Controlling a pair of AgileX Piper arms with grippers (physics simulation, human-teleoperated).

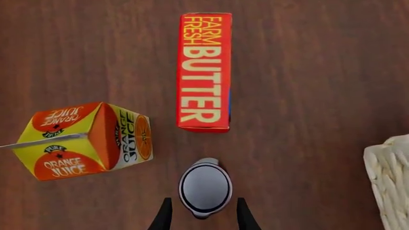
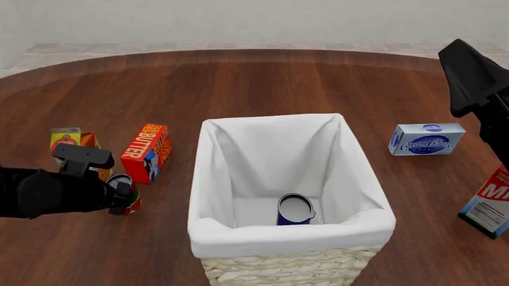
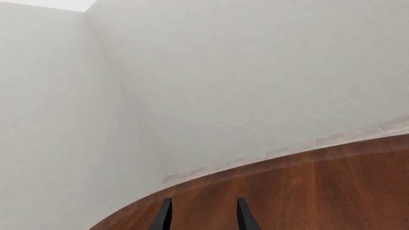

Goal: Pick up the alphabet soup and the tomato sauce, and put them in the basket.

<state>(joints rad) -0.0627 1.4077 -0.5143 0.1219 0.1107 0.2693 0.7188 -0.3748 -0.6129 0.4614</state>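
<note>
Only the front view shows the alphabet soup [image 2: 294,210] already standing in the basket [image 2: 238,229]. The left wrist view shows the left claw [image 1: 204,218] spread around the tomato sauce [image 1: 204,187], apparently ungripped, with bare worktop [image 1: 307,72] between the butter box [image 1: 204,72] and orange juice carton [image 1: 83,141]. The right claw [image 3: 203,215] hangs parted and empty.

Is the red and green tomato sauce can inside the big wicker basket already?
No, the red and green tomato sauce can stands on the table outside the pale wicker basket, between the left gripper's fingers.
</note>
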